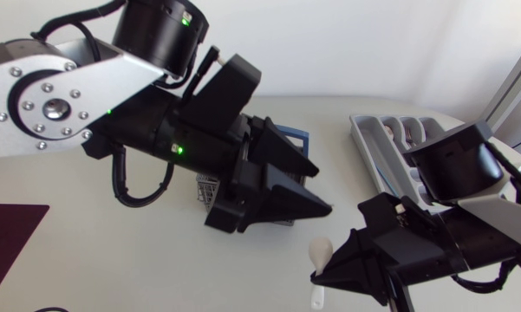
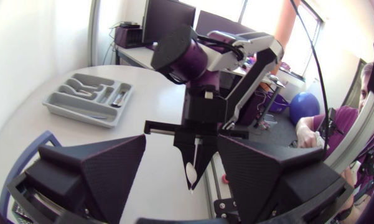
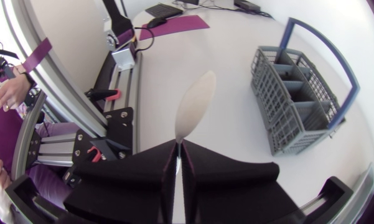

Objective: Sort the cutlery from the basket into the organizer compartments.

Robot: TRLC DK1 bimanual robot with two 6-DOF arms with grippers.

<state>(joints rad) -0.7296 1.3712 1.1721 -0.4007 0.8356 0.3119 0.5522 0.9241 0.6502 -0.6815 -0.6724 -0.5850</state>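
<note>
White spoon (image 3: 195, 102): thin handle pinched from both sides between the fingers of right gripper (image 3: 178, 144), bowl sticking out past the fingertips, clear of the table. In head view, off the basket's near corner, between the two grippers, bowl toward the left gripper's tip and handle end poking out the far side of the fingers. In left wrist view, hanging just ahead of and between the left fingers.

Right gripper: closed tight on the spoon handle, only a slit between the wedges. Right arm in from the right edge, low over the table's near side.

Basket (image 3: 292, 99): grey mesh, blue handle, upright on the table, several cells visible from the right wrist view; cannot tell what is in them. In head view mostly hidden under the left arm.

Left gripper (image 1: 316, 189): fingers spread wide, nothing between them, in the air on the near side of the basket. Left arm in from the left edge, past the middle.

Organizer (image 1: 373, 139): grey tray at the table's far right, well apart from the basket, partly hidden by the right arm. Some metal cutlery already lying in its compartments; types too small to tell.

Maroon mat (image 1: 9, 234): flat at the table's left side.
</note>
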